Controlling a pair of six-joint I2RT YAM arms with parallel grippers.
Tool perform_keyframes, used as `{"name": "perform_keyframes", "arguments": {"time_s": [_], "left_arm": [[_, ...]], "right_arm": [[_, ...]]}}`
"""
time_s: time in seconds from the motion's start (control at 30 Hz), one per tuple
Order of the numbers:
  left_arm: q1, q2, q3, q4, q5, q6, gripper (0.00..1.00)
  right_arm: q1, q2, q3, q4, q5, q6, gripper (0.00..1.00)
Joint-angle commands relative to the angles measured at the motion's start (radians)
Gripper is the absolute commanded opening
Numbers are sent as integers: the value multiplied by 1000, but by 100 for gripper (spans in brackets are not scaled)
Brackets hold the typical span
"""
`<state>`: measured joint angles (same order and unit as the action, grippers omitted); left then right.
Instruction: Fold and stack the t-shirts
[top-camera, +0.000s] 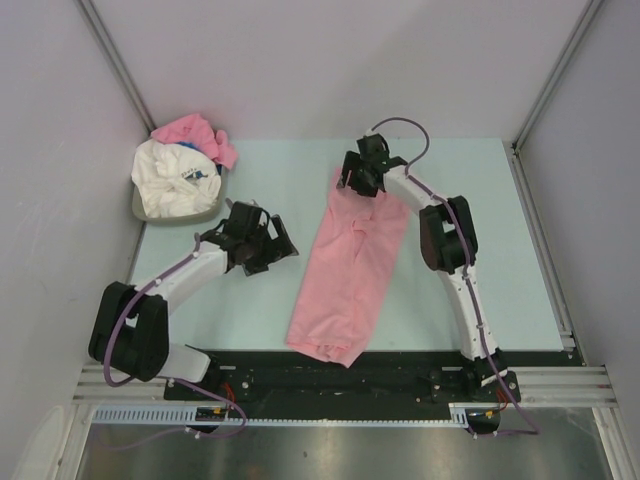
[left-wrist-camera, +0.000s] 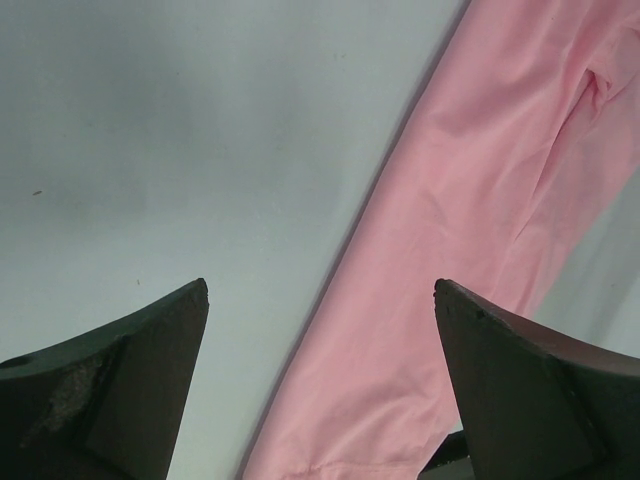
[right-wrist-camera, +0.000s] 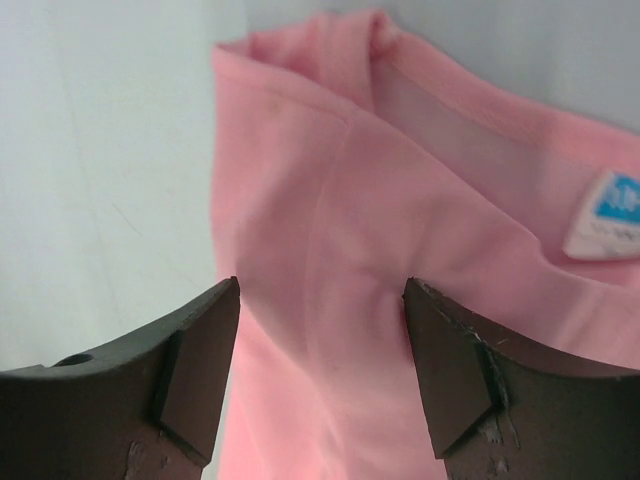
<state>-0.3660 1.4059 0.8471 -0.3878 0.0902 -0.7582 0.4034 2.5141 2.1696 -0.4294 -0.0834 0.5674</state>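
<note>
Pink cloth shows between the spread jaws of my right gripper (right-wrist-camera: 320, 290). It hovers over the collar end of the long-folded pink t-shirt (top-camera: 350, 275) and grips nothing, placed, I judge, to pinch that end for the next fold. My left gripper (left-wrist-camera: 320, 290), wide open and empty, hangs just beside the strip's left edge. One tee lies on the table (top-camera: 480, 220). Two more, a white t-shirt (top-camera: 175, 180) and a crumpled pink tee (top-camera: 195, 132), sit in the basket (top-camera: 140, 208).

You've got a pale green table (top-camera: 500, 260). At centre, one pink t-shirt (top-camera: 350, 265) lies flat in a long strip, running 1 to 7 o'clock, its near end rumpled. A grey bin (top-camera: 138, 207) sits at 10 o'clock.
</note>
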Motion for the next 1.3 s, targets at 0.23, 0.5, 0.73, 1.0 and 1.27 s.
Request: {"name": "perform_keyframes", "arguments": {"time_s": [0.23,0.5,0.73,1.0,1.27], "left_arm": [[6,-91,-23,1,19,19,100],[6,-88,-49,26,57,10,100],[6,-114,-29,7,63,22,100],[6,-98,-23,-2,48,34,100],[6,-67,-28,12,55,31,100]], "right_arm": [[-8,-395,-264,-43,287,-107,72],[-110,-328,-217,-100,229,-110,67],[-132,-160,-77,-91,154,-89,63],[-130,-57,-16,-54,62,-86,61],[-123,-80,-76,-26,70,-104,54]]}}
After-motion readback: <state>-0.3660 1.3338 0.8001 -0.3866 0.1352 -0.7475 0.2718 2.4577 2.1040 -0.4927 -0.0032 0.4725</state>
